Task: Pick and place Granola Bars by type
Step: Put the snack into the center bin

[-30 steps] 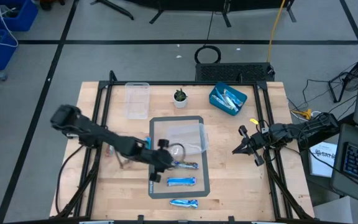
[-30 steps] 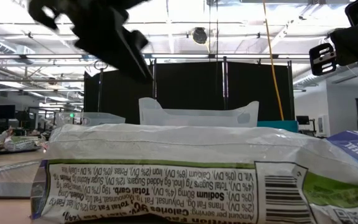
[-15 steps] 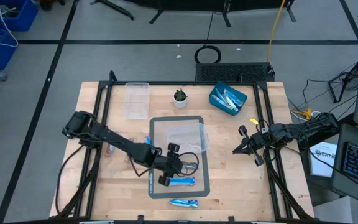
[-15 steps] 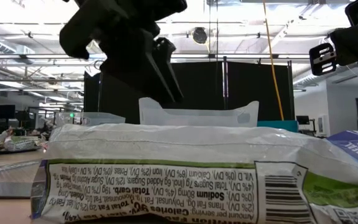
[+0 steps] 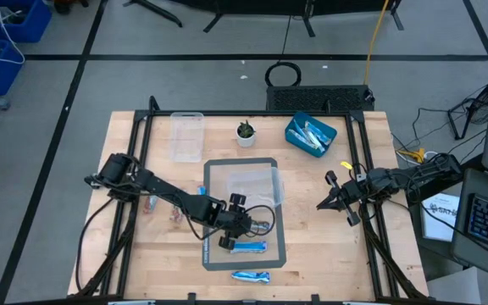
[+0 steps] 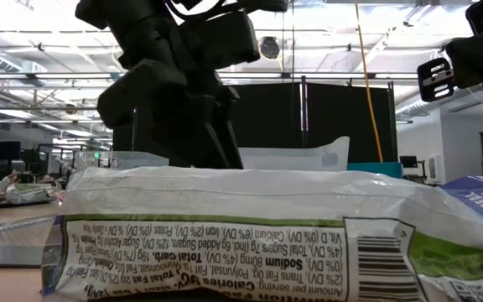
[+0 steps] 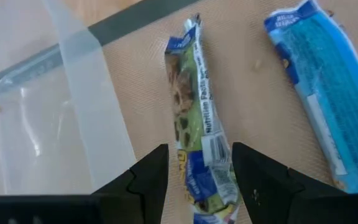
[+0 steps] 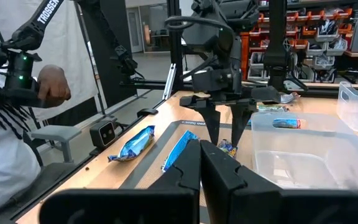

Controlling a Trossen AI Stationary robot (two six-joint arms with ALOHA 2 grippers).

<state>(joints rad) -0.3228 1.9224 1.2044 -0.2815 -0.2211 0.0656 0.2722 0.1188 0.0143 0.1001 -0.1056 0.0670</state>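
My left gripper (image 5: 237, 227) is open, low over the dark-rimmed mat (image 5: 280, 247). Its fingers stand on either side of one end of a green-and-blue granola bar (image 7: 197, 118) lying flat there. A blue bar (image 5: 248, 246) lies beside it on the mat, and another blue bar (image 5: 251, 276) rests on the wood near the table's near edge, filling the low view (image 6: 225, 235). Two brownish-pink bars (image 5: 149, 203) (image 5: 176, 213) lie on the table's left part. My right gripper (image 5: 322, 203) is shut and hovers over the table's right part. My left gripper's fingers (image 7: 148, 180) come from above, pointing down, and flank the green-and-blue bar's end (image 7: 211, 183), lying across the bar. I cannot tell whether they touch it. The bar lies flat on the mat.
A clear tub (image 5: 254, 188) sits on the mat's far half, right beside the left gripper. A second clear tub (image 5: 187, 135), a small potted plant (image 5: 245, 131) and a blue bin (image 5: 310, 135) holding bars stand along the far edge. A person (image 8: 17, 93) stands beyond the table's near edge.
My left gripper has moved toward the table's right and near edges and come down from above the mat's left side, so its fingers now stand around the green-and-blue bar. The bars and my right arm have kept still.
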